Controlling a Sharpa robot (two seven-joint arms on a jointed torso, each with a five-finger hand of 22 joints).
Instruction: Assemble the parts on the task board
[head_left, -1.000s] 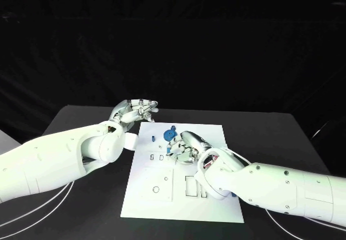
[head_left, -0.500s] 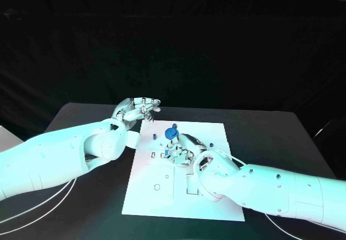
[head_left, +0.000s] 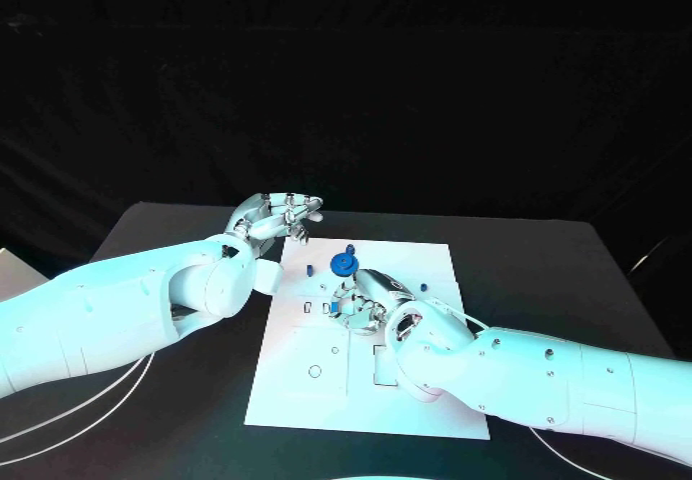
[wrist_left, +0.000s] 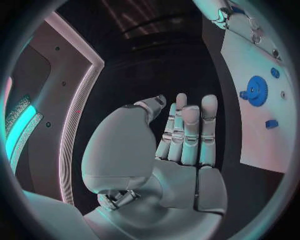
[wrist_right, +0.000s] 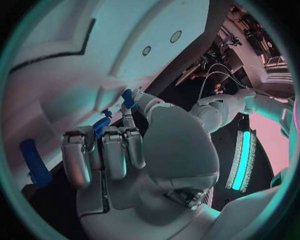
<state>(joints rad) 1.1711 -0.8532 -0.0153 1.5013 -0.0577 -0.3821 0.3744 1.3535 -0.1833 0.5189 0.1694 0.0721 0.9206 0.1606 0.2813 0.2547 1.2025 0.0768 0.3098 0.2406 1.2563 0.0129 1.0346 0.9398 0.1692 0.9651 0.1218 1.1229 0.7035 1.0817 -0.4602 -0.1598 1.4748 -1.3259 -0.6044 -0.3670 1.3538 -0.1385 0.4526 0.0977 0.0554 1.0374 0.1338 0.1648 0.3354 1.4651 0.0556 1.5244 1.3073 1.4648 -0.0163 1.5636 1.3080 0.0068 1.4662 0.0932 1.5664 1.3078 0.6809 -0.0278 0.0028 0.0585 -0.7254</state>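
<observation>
The left hand hovers over the black table just off the task board's far left corner, fingers straight and slightly apart, holding nothing. On the white task board a round blue gear stands near the far edge. Just nearer, the right hand hovers over the board, fingers curled around a small blue part.

Cyan-tinted light falls from above on the flat white rectangular task board, the brightest surface; the matte black worktop and backdrop stay dark. Soft shadows lie beneath the arms. Both wrist views show strong fisheye bending and a dark vignette at the rim; glowing cyan strips mark their edges.
</observation>
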